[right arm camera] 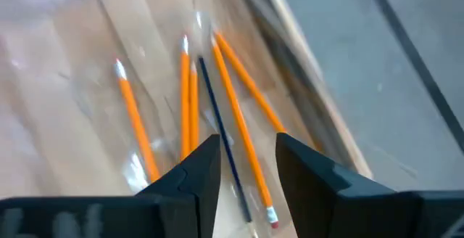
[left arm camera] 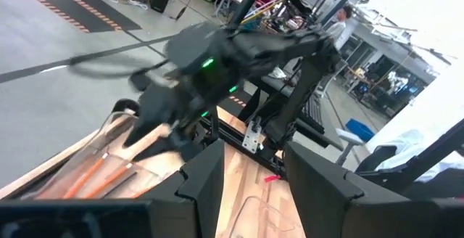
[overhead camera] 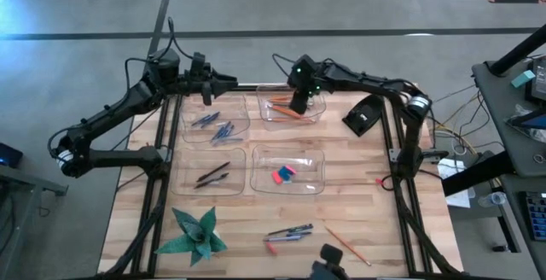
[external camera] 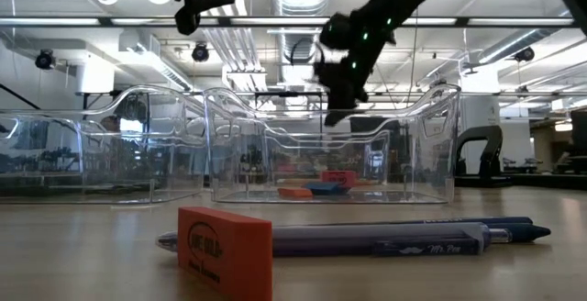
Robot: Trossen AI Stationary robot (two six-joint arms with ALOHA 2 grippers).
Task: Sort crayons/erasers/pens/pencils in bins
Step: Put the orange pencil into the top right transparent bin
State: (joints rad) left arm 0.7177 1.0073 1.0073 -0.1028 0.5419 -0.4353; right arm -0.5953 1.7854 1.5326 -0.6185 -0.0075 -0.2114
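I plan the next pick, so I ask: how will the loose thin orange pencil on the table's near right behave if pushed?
The thin orange pencil looks stiff and light. Being slender, it would probably roll or pivot on the smooth wooden table and may slip from a narrow grip.

The right arm's gripper [left arm camera: 163,122] smears into blur in the left wrist view; an orange pencil [right arm camera: 138,133] runs behind a finger [right arm camera: 199,173], and in the low view a pen [external camera: 367,239] hides partly behind an eraser [external camera: 225,250].

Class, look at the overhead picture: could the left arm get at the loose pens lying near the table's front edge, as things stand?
Probably yes. The left pincer hangs open over the back bin; the pens lie uncovered on bare table, though it is a long diagonal stretch across.
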